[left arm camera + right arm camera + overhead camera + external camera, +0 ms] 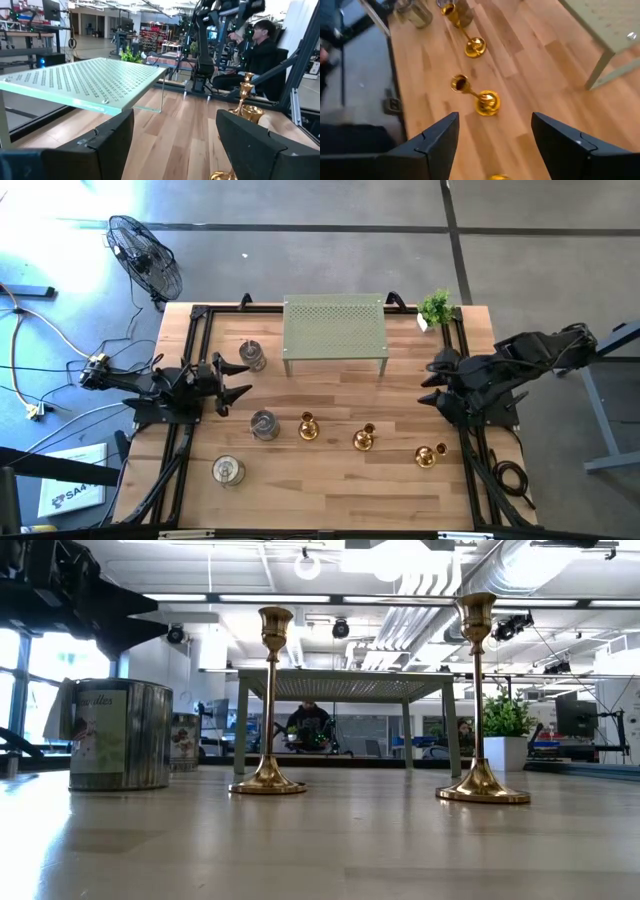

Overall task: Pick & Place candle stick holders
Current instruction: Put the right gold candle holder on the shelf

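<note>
on the wooden bench [330, 480], six candle stick holders standing upright and all apart from one another. three gold ones in a loose row toward the near edge: one near the middle [308, 426], a second [364, 438] just beyond it toward the right edge, a third [427, 455] close to the right edge. three silver-grey jar-like ones on the left half: one [252, 355] toward the far edge beside the green perforated shelf [335, 330], one [263, 424] just beside the middle gold holder, one [228, 470] near the near-left corner. shelf standing on thin legs at the middle of the far edge; small potted plant [435, 307] at the far-right corner. left hand [237, 378] hovering over the left edge, between the far jar and the middle jar, fingers [100, 145] spread apart and clamped on nothing. right hand [431, 383] hovering over the right edge, fingers [437, 137] likewise spread, holding nothing, with two gold holders on the boards ahead of it. seen from bench height: two tall gold holders in front, a labelled jar [118, 735] off to one side, shelf and plant behind. beyond the bench, a seated person in dark clothing [262, 50]. on the floor past the far-left corner, a black fan [145, 255].
</note>
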Robot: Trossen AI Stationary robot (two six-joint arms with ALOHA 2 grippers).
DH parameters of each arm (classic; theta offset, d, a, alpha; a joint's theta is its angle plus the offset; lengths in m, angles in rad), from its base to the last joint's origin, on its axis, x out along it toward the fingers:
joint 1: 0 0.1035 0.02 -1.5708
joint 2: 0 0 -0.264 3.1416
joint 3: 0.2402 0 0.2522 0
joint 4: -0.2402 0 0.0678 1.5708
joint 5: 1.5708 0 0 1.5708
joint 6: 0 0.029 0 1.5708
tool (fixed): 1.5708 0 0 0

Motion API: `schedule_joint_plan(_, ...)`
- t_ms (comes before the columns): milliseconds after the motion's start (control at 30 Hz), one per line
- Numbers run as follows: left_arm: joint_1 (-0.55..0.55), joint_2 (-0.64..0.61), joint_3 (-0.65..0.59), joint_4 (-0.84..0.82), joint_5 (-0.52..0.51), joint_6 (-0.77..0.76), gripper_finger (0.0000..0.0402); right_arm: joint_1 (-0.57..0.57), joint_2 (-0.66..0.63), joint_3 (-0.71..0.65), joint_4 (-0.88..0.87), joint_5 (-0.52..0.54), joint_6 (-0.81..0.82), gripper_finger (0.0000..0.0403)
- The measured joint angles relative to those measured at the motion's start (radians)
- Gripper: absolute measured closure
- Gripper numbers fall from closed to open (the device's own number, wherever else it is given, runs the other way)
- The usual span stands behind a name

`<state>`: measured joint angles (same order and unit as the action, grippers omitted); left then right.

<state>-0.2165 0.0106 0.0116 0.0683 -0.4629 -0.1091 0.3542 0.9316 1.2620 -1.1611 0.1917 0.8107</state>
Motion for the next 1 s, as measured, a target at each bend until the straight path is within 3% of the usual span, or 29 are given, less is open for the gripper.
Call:
schedule_joint_plan(267,0.000,0.000,0.000,-0.001,0.027,-0.027,0.0124,0.000,0.118,0.096,-0.065,-0.157,0.141,0.0160)
schedule_joint_plan(500,0.000,0.000,0.000,-0.001,0.027,-0.027,0.0124,0.002,0.234,0.124,-0.310,-0.310,0.396,0.0160)
schedule_joint_plan(633,0.000,0.000,0.000,-0.001,0.026,-0.027,0.0124,0.002,0.296,0.124,-0.412,-0.306,0.490,0.0160)
schedule_joint_plan(833,0.000,0.000,0.000,-0.001,0.027,-0.027,0.0124,0.016,0.369,0.122,-0.372,-0.271,0.574,0.0160)
schedule_joint_plan(1000,0.000,0.000,0.000,-0.001,0.028,-0.027,0.0124,0.060,0.418,0.122,-0.408,-0.303,0.680,0.0160)
